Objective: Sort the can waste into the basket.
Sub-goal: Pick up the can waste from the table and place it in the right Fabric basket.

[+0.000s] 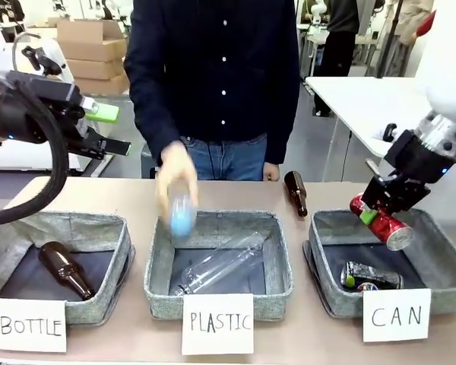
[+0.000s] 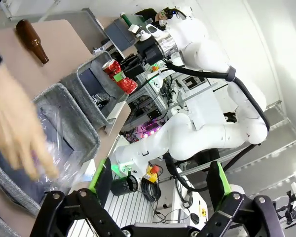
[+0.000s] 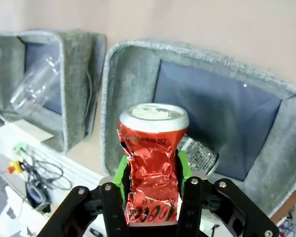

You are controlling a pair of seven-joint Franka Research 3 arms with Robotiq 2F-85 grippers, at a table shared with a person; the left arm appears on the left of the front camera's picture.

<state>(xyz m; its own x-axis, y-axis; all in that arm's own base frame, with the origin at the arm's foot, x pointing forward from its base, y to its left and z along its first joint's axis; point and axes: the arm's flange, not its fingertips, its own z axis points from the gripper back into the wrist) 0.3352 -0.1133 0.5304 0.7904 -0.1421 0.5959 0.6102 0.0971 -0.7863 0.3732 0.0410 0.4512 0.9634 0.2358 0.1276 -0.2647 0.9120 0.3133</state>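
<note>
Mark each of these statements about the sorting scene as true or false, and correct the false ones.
1. The red can is between the right gripper's pads above the CAN basket. True.
2. The CAN basket holds nothing yet. False: a dark can already lies in it.
3. A brown bottle lies in the BOTTLE basket. True.
4. The left gripper is holding a plastic bottle. False: it is open and holds nothing; the person's hand holds a clear bottle over the PLASTIC basket.
5. A second brown bottle lies on the table. True.
</note>
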